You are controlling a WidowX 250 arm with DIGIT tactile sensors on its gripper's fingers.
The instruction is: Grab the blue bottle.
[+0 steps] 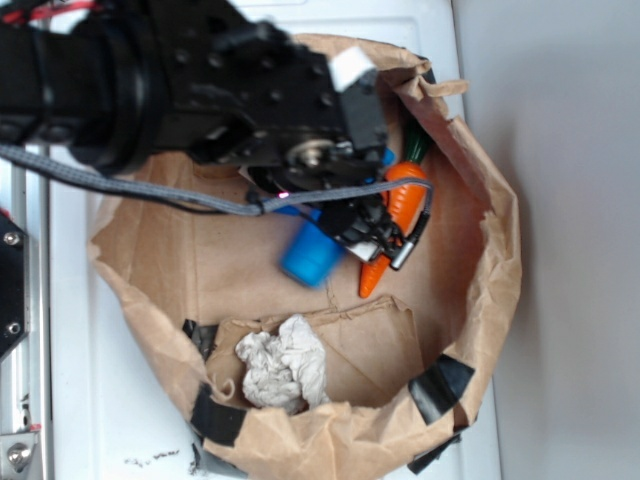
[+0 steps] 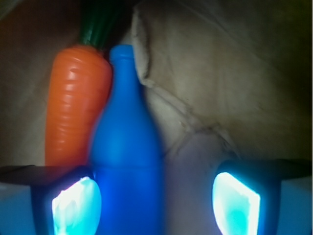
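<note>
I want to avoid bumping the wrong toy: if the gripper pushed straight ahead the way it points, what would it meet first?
Most likely the bright-blue plastic toy bottle, already lying between the open gripper fingers, close to the left one. The orange toy carrot lies just beside it, seemingly outside the gap; depth is unclear.

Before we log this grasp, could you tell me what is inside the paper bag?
The paper bag holds the blue bottle, a toy carrot and crumpled paper; the gripper hides whatever lies beneath it.
</note>
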